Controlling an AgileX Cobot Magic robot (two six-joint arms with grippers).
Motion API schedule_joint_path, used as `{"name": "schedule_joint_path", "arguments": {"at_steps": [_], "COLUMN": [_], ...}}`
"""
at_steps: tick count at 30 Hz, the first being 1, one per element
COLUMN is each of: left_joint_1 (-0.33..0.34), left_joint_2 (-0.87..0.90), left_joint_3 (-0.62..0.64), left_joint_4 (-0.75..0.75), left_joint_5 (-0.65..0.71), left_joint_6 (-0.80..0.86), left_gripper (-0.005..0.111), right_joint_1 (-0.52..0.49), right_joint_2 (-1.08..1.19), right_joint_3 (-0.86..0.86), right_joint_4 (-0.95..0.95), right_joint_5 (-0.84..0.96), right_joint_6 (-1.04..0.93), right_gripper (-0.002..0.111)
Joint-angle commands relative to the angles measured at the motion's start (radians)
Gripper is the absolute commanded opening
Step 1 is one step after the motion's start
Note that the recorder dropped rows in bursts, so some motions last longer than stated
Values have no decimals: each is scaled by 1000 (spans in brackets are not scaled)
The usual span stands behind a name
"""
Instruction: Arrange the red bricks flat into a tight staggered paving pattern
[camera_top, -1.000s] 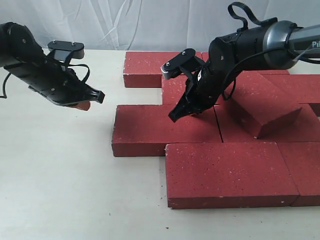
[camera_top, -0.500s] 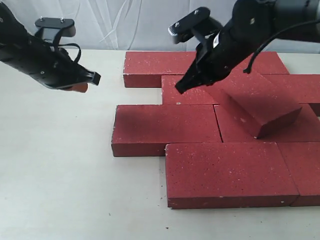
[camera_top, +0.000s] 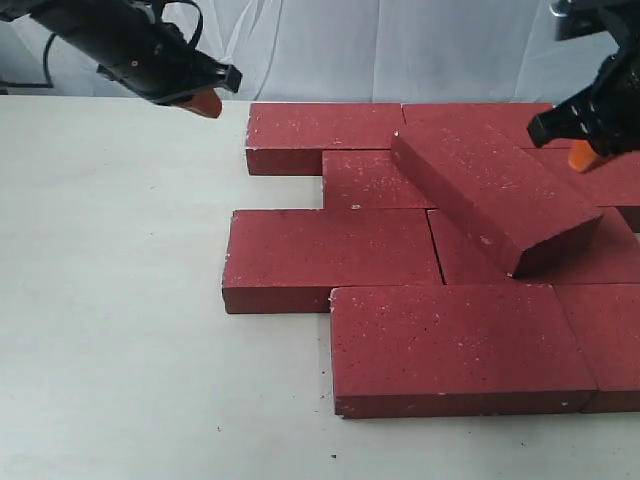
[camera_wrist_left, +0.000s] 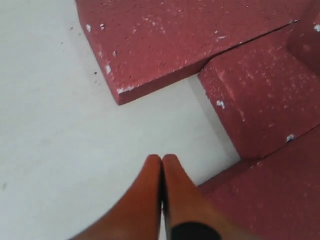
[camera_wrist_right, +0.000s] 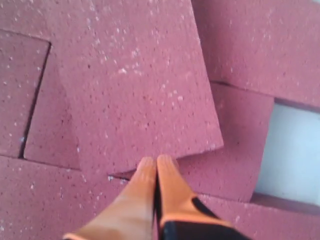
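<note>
On the table: red bricks flat in staggered rows, one brick tilted askew across them. Left gripper aloft at far left, pressed together, empty. Right gripper aloft at right, together, empty.

The right gripper had its two orange fingers pressed tight together, with nothing between them. Just past the tips lay one red brick, sitting crooked on top of the other red bricks. A pale bit of table showed in a gap between bricks.
</note>
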Motion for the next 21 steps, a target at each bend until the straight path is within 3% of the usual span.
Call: {"name": "schedule_joint_path", "arguments": {"at_steps": [1, 5, 11, 17, 21], "left_joint_1": [0, 0, 0, 0, 9], "left_joint_2": [157, 261, 274, 169, 37], "left_joint_3": [-208, -325, -310, -172, -37], "left_joint_4": [-114, -196, -171, -151, -121], "left_joint_5": [135, 280, 316, 343, 282], "left_joint_6": [74, 114, 123, 148, 162], "left_gripper": [0, 0, 0, 0, 0], "right_joint_1": [-58, -93, -137, -141, -141], "right_joint_2": [-34, -23, 72, 311, 413], "right_joint_3": [96, 161, 137, -97, -243], "right_joint_4": [-8, -28, -65, -127, -123], "right_joint_5": [13, -166, -509, -395, -290], "right_joint_6": [-1, 3, 48, 45, -8], "right_gripper": [-1, -1, -1, -1, -1]}}
